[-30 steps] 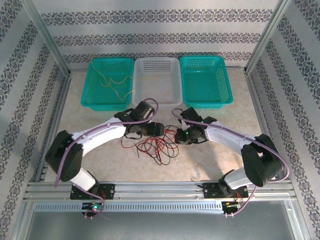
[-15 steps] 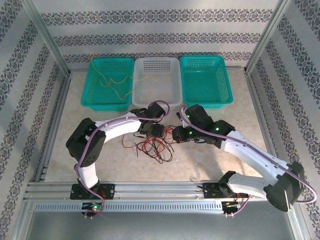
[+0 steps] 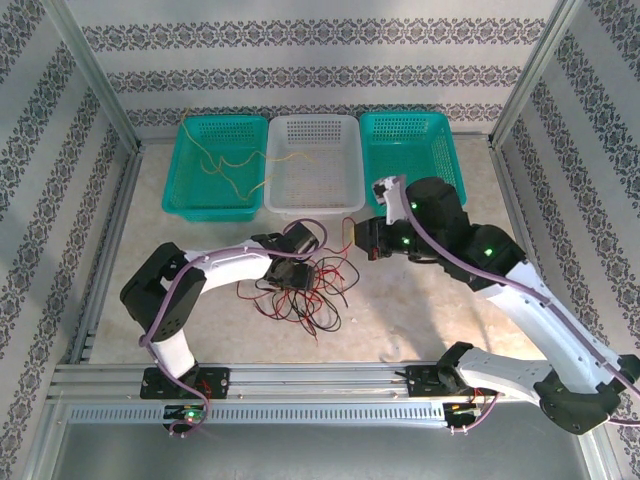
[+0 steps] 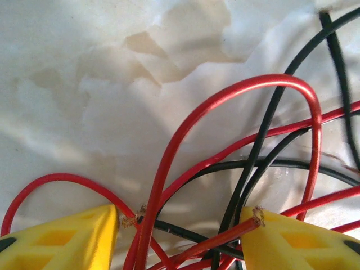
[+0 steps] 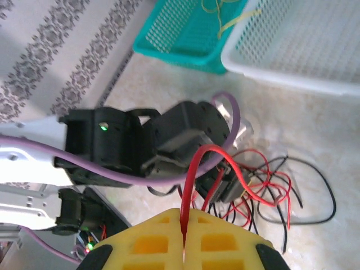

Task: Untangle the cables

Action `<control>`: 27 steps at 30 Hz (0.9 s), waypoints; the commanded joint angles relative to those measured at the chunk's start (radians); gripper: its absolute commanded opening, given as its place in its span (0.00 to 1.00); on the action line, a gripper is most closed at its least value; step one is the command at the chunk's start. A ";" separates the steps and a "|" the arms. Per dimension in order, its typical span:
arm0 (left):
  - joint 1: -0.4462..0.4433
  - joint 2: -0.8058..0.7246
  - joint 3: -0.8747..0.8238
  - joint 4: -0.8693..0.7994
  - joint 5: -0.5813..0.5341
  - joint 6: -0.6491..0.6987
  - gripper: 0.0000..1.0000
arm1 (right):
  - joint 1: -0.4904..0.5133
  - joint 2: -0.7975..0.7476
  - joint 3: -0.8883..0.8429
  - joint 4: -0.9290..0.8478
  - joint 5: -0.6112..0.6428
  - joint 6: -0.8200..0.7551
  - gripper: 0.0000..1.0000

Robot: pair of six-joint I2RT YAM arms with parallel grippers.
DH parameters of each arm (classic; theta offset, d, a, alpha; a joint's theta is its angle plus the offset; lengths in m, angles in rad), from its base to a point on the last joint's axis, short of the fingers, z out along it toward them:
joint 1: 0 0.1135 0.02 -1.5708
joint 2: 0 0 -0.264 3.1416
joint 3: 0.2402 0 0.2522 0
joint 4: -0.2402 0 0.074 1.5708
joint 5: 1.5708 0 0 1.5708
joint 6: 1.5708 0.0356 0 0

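The cables are a loose tangle of thin red and black wires (image 3: 305, 298) on the table between the arms. My left gripper (image 3: 292, 272) is pressed down into the tangle. In the left wrist view its yellow fingertips (image 4: 64, 239) stand apart, open, with red wire (image 4: 225, 101) and black wire (image 4: 264, 140) lying between them. My right gripper (image 3: 360, 240) is raised behind the tangle, shut on a red wire (image 5: 194, 169) that arches out from between its yellow fingers (image 5: 225, 242) down to the pile (image 5: 270, 191). A thin yellow wire (image 3: 235, 165) lies in the left basket.
Three baskets line the far edge: a teal one (image 3: 190, 208) on the left, a white one (image 3: 310, 205) in the middle, a teal one (image 3: 412, 208) on the right. Aluminium frame posts and patterned walls enclose the table. The left arm (image 5: 140, 140) lies close in front of my right gripper.
My right gripper has lifted up and back toward the baskets with the red wire pinched. My left gripper has moved slightly toward the near edge onto the tangle, its jaws narrowing.
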 commanded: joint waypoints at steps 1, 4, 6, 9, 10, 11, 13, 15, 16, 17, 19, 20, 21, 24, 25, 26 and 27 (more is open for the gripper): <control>-0.003 -0.018 -0.048 -0.020 0.015 -0.035 0.58 | -0.031 -0.011 0.118 -0.036 0.014 -0.035 0.00; -0.002 -0.036 -0.062 -0.012 0.011 -0.033 0.58 | -0.055 -0.006 0.226 -0.040 -0.006 -0.042 0.00; -0.003 -0.033 -0.069 -0.009 0.015 -0.035 0.58 | -0.071 0.001 0.297 -0.042 -0.015 -0.048 0.00; -0.003 -0.037 -0.080 0.002 0.034 -0.042 0.57 | -0.089 0.017 0.387 -0.039 -0.026 -0.055 0.00; -0.003 -0.048 -0.082 0.007 0.043 -0.047 0.56 | -0.095 0.023 0.408 -0.038 -0.030 -0.057 0.00; -0.004 -0.061 -0.081 0.011 0.053 -0.049 0.56 | -0.099 0.030 0.424 -0.040 -0.032 -0.057 0.00; -0.003 -0.111 -0.065 0.010 0.072 -0.052 0.57 | -0.113 0.042 0.443 -0.046 -0.028 -0.061 0.00; -0.004 -0.179 -0.024 -0.011 0.072 -0.056 0.59 | -0.128 0.045 0.440 -0.046 -0.025 -0.058 0.00; -0.003 -0.220 0.004 -0.019 0.072 -0.058 0.61 | -0.135 0.045 0.436 -0.046 -0.028 -0.057 0.00; -0.004 -0.254 0.029 -0.021 0.072 -0.059 0.62 | -0.140 0.046 0.429 -0.045 -0.029 -0.055 0.00; -0.003 -0.322 0.087 -0.011 0.085 -0.064 0.64 | -0.148 0.042 0.405 -0.041 -0.027 -0.050 0.00; -0.003 -0.340 0.112 -0.006 0.095 -0.066 0.65 | -0.151 0.041 0.395 -0.036 -0.027 -0.045 0.00; -0.003 -0.356 0.143 -0.005 0.111 -0.067 0.65 | -0.155 0.038 0.382 -0.031 -0.027 -0.038 0.00; -0.003 -0.378 0.228 -0.018 0.152 -0.067 0.65 | -0.161 0.030 0.337 -0.015 -0.027 -0.027 0.00; -0.003 -0.389 0.249 -0.014 0.161 -0.068 0.65 | -0.163 0.027 0.323 -0.012 -0.033 -0.023 0.00; -0.003 -0.401 0.266 -0.001 0.168 -0.069 0.65 | -0.163 0.027 0.309 -0.009 -0.039 -0.020 0.00; -0.004 -0.412 0.277 0.014 0.175 -0.070 0.66 | -0.165 0.028 0.300 -0.009 -0.043 -0.019 0.00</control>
